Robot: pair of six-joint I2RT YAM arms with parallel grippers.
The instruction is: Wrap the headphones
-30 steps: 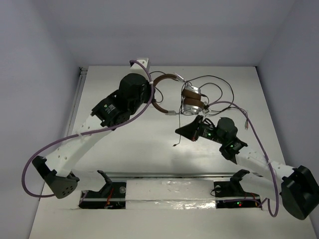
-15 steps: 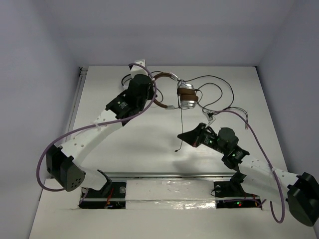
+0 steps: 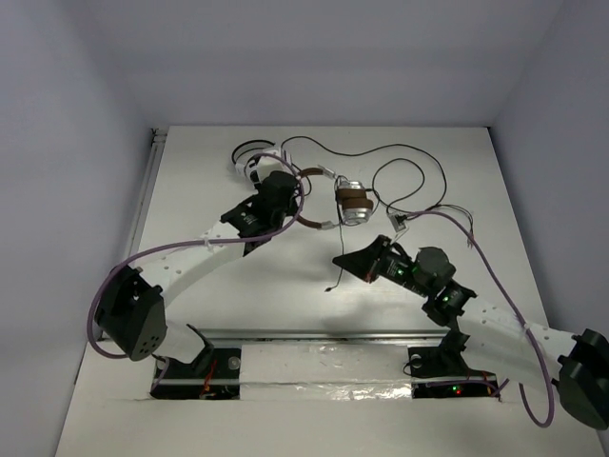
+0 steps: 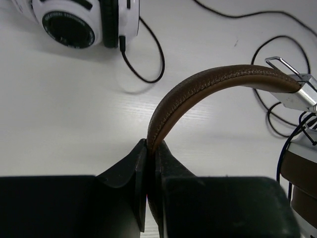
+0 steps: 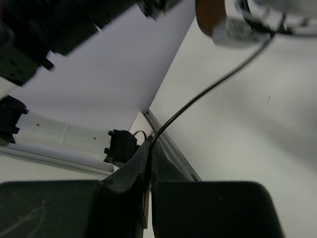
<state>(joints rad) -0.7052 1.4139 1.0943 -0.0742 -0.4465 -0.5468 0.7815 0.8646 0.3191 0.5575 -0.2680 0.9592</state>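
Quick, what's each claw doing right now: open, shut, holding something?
Left gripper: shut on the headphones, gripping the brown headband.
Right gripper: shut on the thin dark cable of those headphones.

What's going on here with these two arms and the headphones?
Two robot arms are handling a pair of brown headphones on a white table. The left gripper is clamped shut on the brown headband. The right gripper is pinched shut on the thin dark cable, which runs up to an ear cup. Loops of cable lie loose on the table, so the wrapping looks unfinished. A second, white-and-black pair lies untouched at the far side.
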